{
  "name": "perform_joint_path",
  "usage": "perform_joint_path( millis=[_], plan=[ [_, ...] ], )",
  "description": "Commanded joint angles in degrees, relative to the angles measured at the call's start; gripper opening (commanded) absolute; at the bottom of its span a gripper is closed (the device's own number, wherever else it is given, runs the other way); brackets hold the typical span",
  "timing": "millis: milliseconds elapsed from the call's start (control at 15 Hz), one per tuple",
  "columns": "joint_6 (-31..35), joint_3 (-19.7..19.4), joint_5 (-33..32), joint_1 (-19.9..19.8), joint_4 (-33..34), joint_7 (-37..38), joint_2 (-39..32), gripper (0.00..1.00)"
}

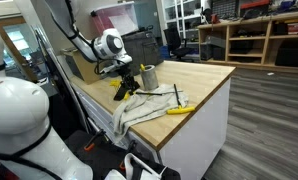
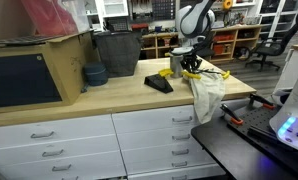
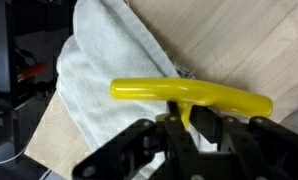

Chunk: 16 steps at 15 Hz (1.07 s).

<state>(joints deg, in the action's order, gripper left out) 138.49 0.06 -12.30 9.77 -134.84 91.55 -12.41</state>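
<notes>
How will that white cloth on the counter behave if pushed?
Likely floppy: the cloth lies in folds and drapes over the counter edge in both exterior views. A push would probably bunch it rather than slide it whole. With part hanging off, it may well slip to the floor.

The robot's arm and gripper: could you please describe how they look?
The arm is white with rounded links and dark joint caps. The gripper is black, with angular, linked fingers. No markings are legible; a black cable runs along the arm.
</notes>
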Motion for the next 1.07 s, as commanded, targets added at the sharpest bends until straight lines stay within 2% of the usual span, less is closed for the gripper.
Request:
perform_joint_path(
  millis=[0,267,533,800,1000],
  plan=[
    [-2.1,1.9,-0.1,1.9,3.0,0.4,-1.0,0.05],
    [-2.4,2.7,-0.6,3.3,4.4,-0.2,-2.7,0.05],
    [-1.7,2.1,-1.0,2.8,3.3,-3.2,-2.7,0.05],
    [-0.9,1.6,-0.7,1.1,1.3,-12.2,-1.2,0.05],
    [-1.9,1.5,-0.8,-0.3,0.9,-21.9,-1.2,0.05]
  ],
)
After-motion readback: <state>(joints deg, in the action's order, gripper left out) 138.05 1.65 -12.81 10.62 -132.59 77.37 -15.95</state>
